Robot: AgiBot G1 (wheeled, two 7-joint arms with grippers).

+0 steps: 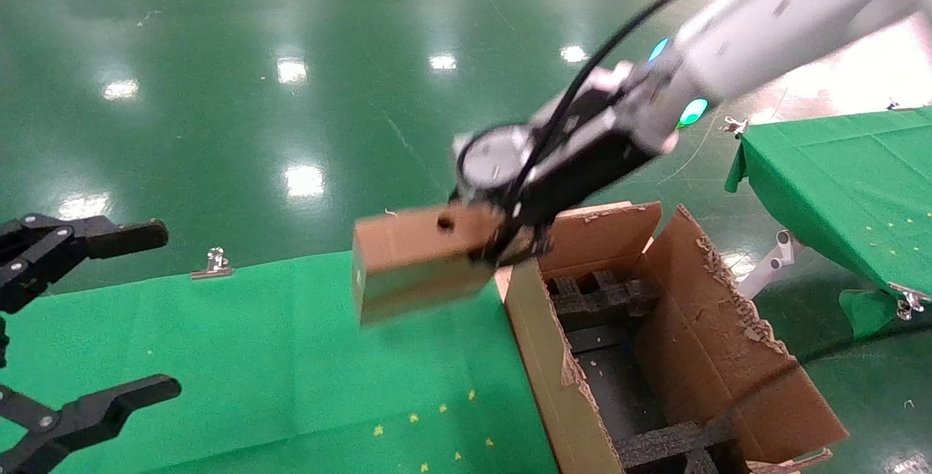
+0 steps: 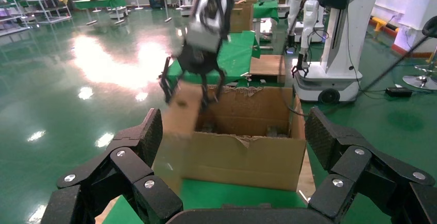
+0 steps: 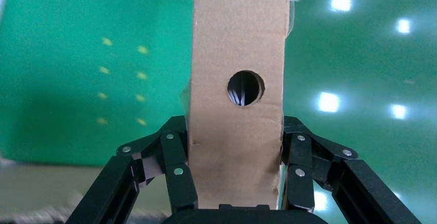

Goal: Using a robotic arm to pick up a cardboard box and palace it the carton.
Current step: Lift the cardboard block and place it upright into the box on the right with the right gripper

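nearest the head camera, the left gripper (image 1: pixel 109 314) hangs at the near left edge over the green cloth table (image 1: pixel 277 357), its black fingers (image 1: pixel 120 237) spread wide apart and touching nothing. in its own wrist view those fingers (image 2: pixel 136 147) frame the carton (image 2: pixel 242 147) beyond them. farther in, the right gripper (image 1: pixel 510 245) at the end of the robotic arm (image 1: pixel 750 30) is clenched on one end of the cardboard box (image 1: pixel 419 259), fingers (image 3: pixel 178 172) pressed to both broad sides. the box is held in the air above the table, just left of the carton's (image 1: pixel 677 343) near left wall, tilted, its round hole facing up. the carton stands open at the table's right end, ragged flaps up, black foam inserts (image 1: pixel 597 295) inside. beyond lies the shiny green floor (image 1: pixel 291 59), and a second green table (image 1: pixel 844 175) to the right.
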